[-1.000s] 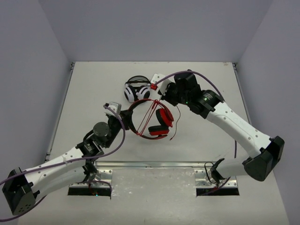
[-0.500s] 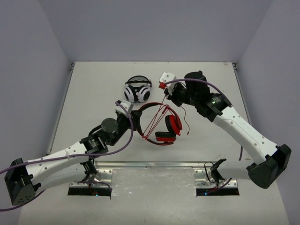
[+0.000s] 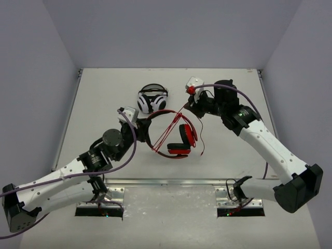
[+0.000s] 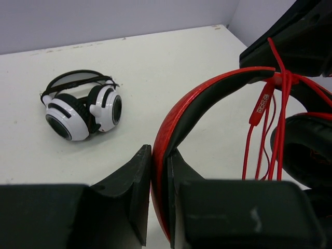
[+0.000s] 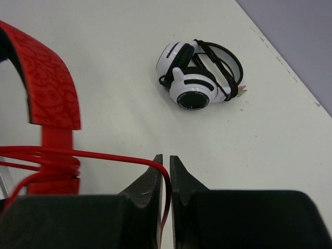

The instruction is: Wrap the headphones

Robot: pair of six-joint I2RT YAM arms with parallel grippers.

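Note:
The red headphones (image 3: 179, 137) are held well above the table at its centre, ear cups to the right. My left gripper (image 3: 140, 130) is shut on the left end of the red headband (image 4: 207, 98), which is pinched between its fingers. Several strands of the thin red cable (image 3: 168, 129) run across the headband, and a loose end (image 3: 200, 140) hangs to the right. My right gripper (image 3: 188, 106) is shut on the cable (image 5: 104, 154), which runs taut from the headband (image 5: 46, 88) into its jaws.
White-and-black headphones (image 3: 152, 99) lie on the table just behind the red pair, between the two grippers; they also show in the left wrist view (image 4: 80, 106) and the right wrist view (image 5: 199, 78). The table's metal front edge (image 3: 166, 181) lies near the arm bases.
My right gripper has turned in place with the cable. My left gripper swung the headphones right, then back left.

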